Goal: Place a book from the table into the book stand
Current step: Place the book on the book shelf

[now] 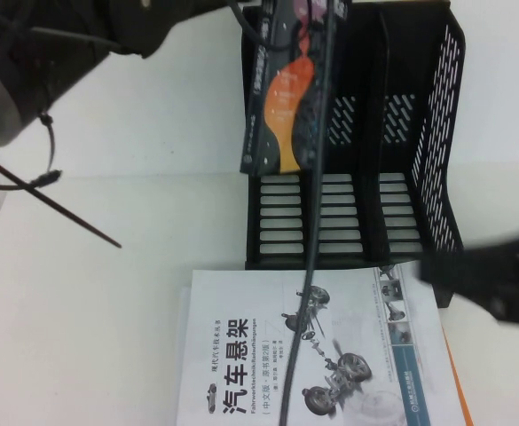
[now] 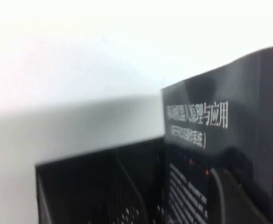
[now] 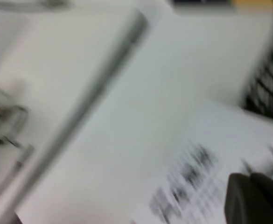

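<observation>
**Book held upright above leftmost slot of stand, left arm on it**

Table (image 1: 90, 293) white, fills most of the high view. Book stand (image 1: 436, 133) black, three compartments, upper centre to upper right of frame, slotted base facing the camera, perforated side wall on the right. White book (image 1: 268, 355) with car-suspension drawings lies flat at bottom centre, just in front of the stand's base, an orange edge showing under its right side.

Book (image 1: 286, 106) black with orange blob, held upright and slightly tilted above the base of the stand's leftmost compartment, upper centre of frame, spine toward the camera. Left wrist view shows the same book (image 2: 220, 116) close up at right, white Chinese print on the black cover, stand wall (image 2: 99, 186) at lower left.

Left arm dark bulk at upper left of the high view, reaching toward the top of the book; left gripper (image 2: 229, 196) at lower right of the wrist view, one dark finger lying against the book cover, grip looks clamped on the book. Right gripper (image 1: 494, 275) blurred dark shape at right edge, low over the white book's corner beside the stand; closed and empty.

Black cable (image 1: 312, 248) hangs down mid-frame across stand and white book.
</observation>
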